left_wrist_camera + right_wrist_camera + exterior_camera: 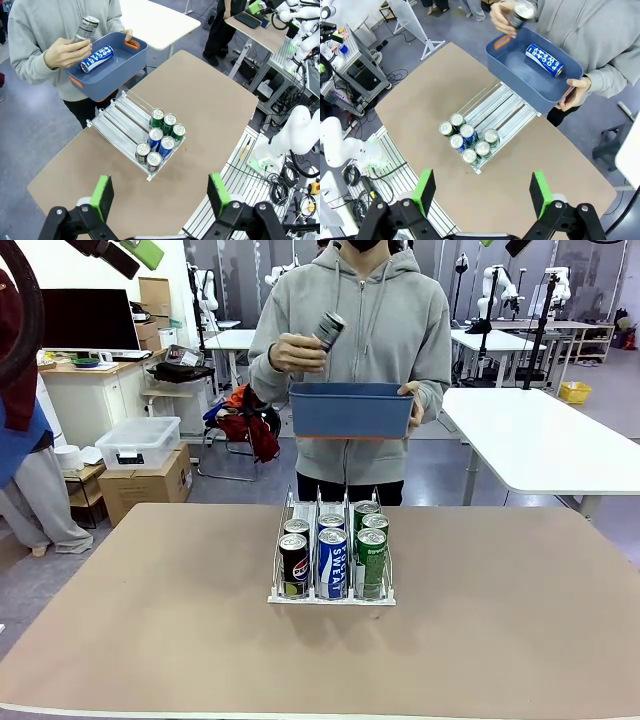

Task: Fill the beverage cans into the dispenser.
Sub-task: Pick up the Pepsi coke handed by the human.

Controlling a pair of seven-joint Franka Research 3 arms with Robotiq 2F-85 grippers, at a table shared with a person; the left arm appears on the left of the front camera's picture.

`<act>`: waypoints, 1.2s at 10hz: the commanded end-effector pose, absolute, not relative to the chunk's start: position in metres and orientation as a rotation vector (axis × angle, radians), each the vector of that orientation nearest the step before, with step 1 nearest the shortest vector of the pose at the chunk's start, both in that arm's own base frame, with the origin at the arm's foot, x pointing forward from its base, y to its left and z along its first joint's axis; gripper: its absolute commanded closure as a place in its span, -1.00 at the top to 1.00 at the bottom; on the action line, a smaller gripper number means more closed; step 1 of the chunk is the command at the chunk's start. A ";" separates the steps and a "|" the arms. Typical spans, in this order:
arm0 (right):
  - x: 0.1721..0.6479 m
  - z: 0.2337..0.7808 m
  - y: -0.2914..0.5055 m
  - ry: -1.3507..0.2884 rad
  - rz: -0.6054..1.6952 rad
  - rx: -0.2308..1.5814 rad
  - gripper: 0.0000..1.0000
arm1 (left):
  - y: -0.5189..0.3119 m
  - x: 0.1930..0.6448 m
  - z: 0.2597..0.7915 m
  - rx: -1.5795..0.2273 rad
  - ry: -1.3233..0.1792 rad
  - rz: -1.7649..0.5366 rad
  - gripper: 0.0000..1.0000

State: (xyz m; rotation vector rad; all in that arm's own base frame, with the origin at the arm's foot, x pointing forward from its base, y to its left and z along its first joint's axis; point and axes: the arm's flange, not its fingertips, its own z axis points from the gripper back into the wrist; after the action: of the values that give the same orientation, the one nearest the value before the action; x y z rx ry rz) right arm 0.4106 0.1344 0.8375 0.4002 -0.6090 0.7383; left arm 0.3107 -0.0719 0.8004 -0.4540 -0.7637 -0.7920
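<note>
Left tool [160, 180] and right tool [482, 177] gape empty above worktop [500, 620]. Seven cans [332, 558] stand at dispenser [120, 117] front; hand [290, 353] holds one, another lies in bin [350, 410]. Likely rigid, slick, thin-walled: grip mid-body.

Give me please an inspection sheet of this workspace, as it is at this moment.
surface: brown table, bare around the dispenser.
job's things: dispenser holds two black cans, two blue-white cans and three green cans at its front; person holds blue bin with one lying can, another can in hand.
clutter: nothing seen.
grippers: left gripper and right gripper open, holding nothing, above the table.
cables: cables on the floor beside the table.
surroundings: white tables, monitor, cardboard box beyond the table.
</note>
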 end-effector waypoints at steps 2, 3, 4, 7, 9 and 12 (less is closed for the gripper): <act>0.409 0.836 0.132 -0.601 0.736 0.404 1.00 | -0.071 0.311 0.798 -0.455 -0.761 -0.790 1.00; 0.409 0.836 0.132 -0.601 0.736 0.404 1.00 | -0.071 0.311 0.798 -0.455 -0.761 -0.790 1.00; 0.409 0.836 0.132 -0.601 0.736 0.404 1.00 | -0.071 0.311 0.798 -0.455 -0.761 -0.790 1.00; 0.409 0.836 0.132 -0.601 0.736 0.404 1.00 | -0.071 0.311 0.798 -0.455 -0.761 -0.790 1.00; 0.409 0.836 0.132 -0.601 0.736 0.404 1.00 | -0.071 0.311 0.798 -0.455 -0.761 -0.790 1.00; 0.409 0.836 0.132 -0.601 0.736 0.404 1.00 | -0.071 0.311 0.798 -0.455 -0.761 -0.790 1.00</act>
State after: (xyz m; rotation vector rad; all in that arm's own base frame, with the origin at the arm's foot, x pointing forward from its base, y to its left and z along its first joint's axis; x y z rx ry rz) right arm 0.4106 0.1344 0.8375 0.4002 -0.6090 0.7383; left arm 0.3107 -0.0719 0.8004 -0.4540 -0.7637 -0.7920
